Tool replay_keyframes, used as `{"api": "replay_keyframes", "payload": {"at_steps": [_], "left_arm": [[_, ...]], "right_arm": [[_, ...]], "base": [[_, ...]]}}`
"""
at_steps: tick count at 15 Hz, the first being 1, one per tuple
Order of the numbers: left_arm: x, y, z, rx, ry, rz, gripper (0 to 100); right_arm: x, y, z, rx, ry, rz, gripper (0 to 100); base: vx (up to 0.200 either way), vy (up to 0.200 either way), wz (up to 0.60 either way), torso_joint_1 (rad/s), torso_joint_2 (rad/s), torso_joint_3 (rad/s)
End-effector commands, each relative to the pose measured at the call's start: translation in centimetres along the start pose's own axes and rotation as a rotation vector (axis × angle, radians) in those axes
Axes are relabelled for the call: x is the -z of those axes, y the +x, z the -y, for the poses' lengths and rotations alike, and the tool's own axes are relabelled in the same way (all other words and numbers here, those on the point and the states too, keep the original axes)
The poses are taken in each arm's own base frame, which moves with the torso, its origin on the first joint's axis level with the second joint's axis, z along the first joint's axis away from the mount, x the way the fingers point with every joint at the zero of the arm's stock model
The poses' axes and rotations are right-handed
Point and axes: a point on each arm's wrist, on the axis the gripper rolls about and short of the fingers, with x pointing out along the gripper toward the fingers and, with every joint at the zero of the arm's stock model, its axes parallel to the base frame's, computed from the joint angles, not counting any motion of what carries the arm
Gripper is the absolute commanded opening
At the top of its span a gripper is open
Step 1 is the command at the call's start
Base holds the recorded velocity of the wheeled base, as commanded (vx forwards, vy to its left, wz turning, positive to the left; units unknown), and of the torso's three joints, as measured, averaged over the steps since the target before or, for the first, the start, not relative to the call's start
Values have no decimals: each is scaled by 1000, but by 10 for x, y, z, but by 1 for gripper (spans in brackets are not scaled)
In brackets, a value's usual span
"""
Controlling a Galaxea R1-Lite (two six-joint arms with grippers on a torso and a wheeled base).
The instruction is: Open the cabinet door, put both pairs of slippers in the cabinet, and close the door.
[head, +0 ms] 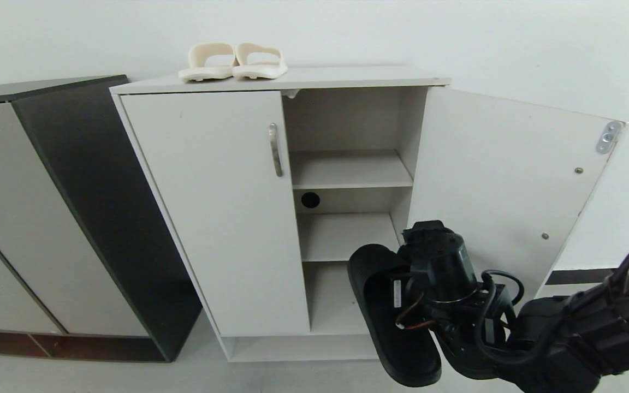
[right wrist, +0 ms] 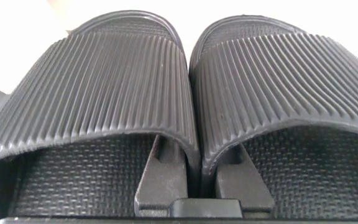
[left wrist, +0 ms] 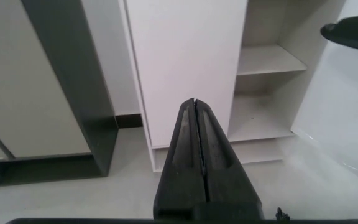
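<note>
– Slippers, the black pair [head: 396, 322]: where does the head view put them?
– In the air, carried by the right gripper [right wrist: 199, 186]. They sit low in front of the cabinet [head: 347, 81], just before its lower shelves and beside the open right door [head: 500, 180].
– What does the right wrist view add?
– The grip itself. One of the fingers [right wrist: 160, 183] runs under each ribbed strap, and the two pinch the slippers' inner sides together. From the head, the wrist covers that.
– And the left gripper [left wrist: 194, 109]?
– Its own wrist view has the fingers pressed together with nothing between them. They point towards the foot of the closed left door [head: 211, 218]. The tip of a black slipper shows farther off, well apart from them.
– The cream pair [head: 232, 61]?
– Side by side on the cabinet's top, above the closed door.
</note>
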Motion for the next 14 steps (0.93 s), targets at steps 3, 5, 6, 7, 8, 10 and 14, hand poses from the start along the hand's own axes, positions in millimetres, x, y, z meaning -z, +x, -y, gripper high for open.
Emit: {"api": "replay_keyframes", "payload": {"at_steps": [3, 5, 6, 7, 8, 10, 14], "left_arm": [[0, 0, 0, 2, 0, -1, 0], [0, 0, 0, 2, -2, -1, 0], [0, 0, 0, 2, 0, -1, 0], [0, 0, 0, 2, 0, -1, 0], [0, 0, 0, 2, 0, -1, 0], [0, 0, 0, 2, 0, -1, 0], [0, 0, 0, 2, 0, -1, 0]], "right_arm": [[9, 40, -32, 48, 99, -86, 0], [10, 52, -41, 69, 100, -69, 0], [9, 57, -46, 83, 103, -51, 0], [8, 60, -48, 92, 105, -41, 0], [9, 66, -53, 114, 93, -23, 0], [14, 72, -57, 118, 57, -17, 0], [22, 87, -68, 83, 1, 86, 0]], "base": [[0, 0, 0, 0, 0, 0], [0, 0, 0, 0, 0, 0], [0, 0, 0, 0, 0, 0], [0, 0, 0, 0, 0, 0], [0, 0, 0, 0, 0, 0], [0, 0, 0, 0, 0, 0], [0, 0, 0, -1, 3, -104]]}}
